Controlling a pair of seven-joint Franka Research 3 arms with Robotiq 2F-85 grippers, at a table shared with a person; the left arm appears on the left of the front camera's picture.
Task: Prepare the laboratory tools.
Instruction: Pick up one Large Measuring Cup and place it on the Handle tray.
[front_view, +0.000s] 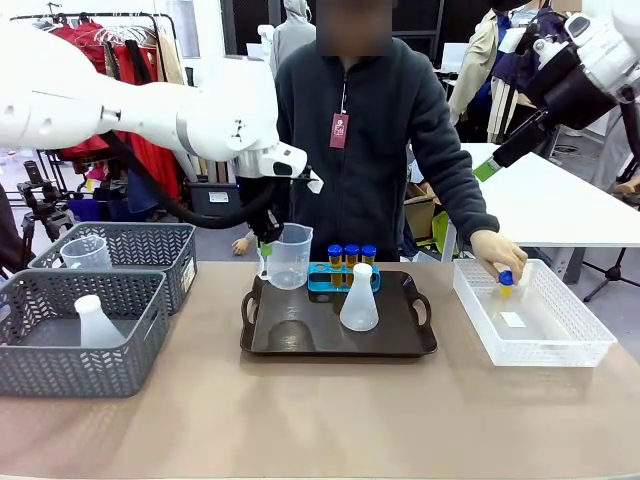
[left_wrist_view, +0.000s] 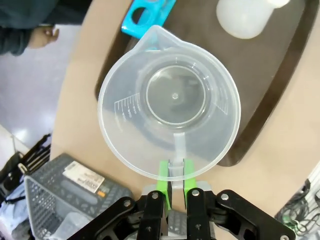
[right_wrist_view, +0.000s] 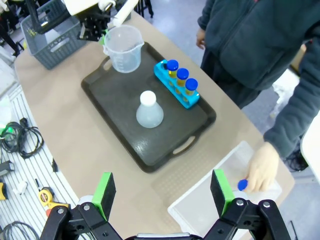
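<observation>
My left gripper (front_view: 266, 243) (left_wrist_view: 174, 172) is shut on the handle of the clear measuring beaker (front_view: 288, 257) (left_wrist_view: 170, 100), holding it upright at the back left corner of the dark tray (front_view: 300, 345). On the tray stand the white conical flask (front_view: 360, 298) (right_wrist_view: 148, 110) and the blue rack (front_view: 320, 281) (right_wrist_view: 165, 75) with three yellow blue-capped tubes (front_view: 351, 255) in it. A person's hand (front_view: 497, 250) holds another blue-capped tube (front_view: 505, 281) over the white mesh bin (front_view: 560, 345). My right gripper (right_wrist_view: 162, 192) hangs open, high above the table's right side.
Two grey baskets (front_view: 150, 300) stand at the left, one holding a second beaker (front_view: 87, 252), the other a second flask (front_view: 95, 322). The person stands at the far edge behind the tray. Bare tabletop lies in front of the tray.
</observation>
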